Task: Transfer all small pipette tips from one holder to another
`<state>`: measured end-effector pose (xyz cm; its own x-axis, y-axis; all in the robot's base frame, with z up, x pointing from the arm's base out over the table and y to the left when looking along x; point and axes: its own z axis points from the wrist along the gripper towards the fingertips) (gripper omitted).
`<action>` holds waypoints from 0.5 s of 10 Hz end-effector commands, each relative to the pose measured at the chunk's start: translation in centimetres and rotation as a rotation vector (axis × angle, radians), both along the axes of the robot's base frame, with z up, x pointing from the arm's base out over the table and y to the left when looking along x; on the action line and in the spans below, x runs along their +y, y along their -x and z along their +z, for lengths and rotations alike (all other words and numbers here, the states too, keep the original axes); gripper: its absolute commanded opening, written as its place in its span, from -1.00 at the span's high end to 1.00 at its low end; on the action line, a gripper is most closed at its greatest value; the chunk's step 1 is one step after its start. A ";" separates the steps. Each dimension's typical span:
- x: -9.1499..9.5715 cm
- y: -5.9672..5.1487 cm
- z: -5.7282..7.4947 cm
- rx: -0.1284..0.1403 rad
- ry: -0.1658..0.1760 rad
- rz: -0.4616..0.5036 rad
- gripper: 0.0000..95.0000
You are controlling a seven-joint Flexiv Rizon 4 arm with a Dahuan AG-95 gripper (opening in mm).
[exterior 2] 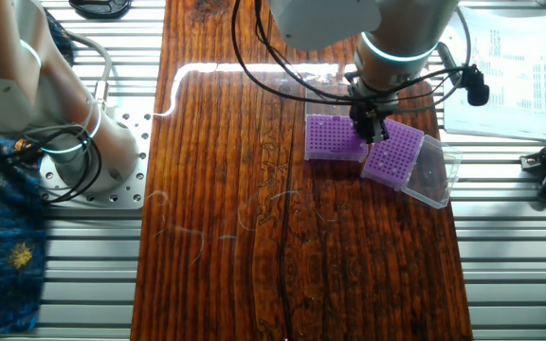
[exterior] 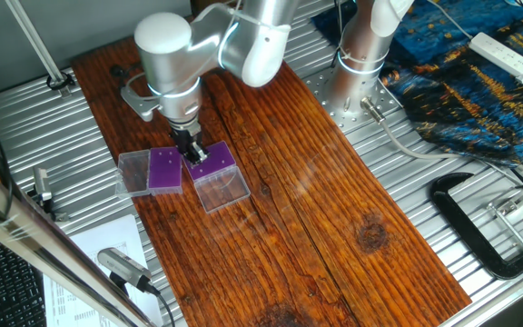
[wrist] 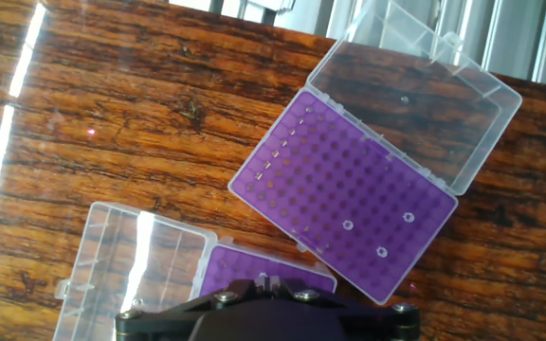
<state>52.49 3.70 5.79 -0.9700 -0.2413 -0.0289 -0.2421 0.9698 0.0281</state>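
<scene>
A lab bench — slotted aluminium table (exterior: 398,173), C-clamp (exterior: 479,222), purple tip racks (exterior 2: 335,137).

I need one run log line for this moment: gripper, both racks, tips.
gripper: above racks, state unclear | lighter rack: lid open, three tips visible | darker rack: lid open, partly hidden

The arm bends steeply down, gripper (exterior: 192,154) pointing vertically — fingers close together (gap unclear).

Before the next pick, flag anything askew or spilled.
Nothing spilled. The two racks sit at different angles: the lighter rack is rotated against the table's grain, the darker rack lies nearly square. Both clear lids lie open flat. The hand hangs between them.
</scene>
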 end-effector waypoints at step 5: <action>0.1 -0.3 0.0 -0.012 0.013 0.000 0.60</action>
<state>52.80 3.85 5.79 -0.9695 -0.2418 -0.0391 -0.2424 0.9701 0.0128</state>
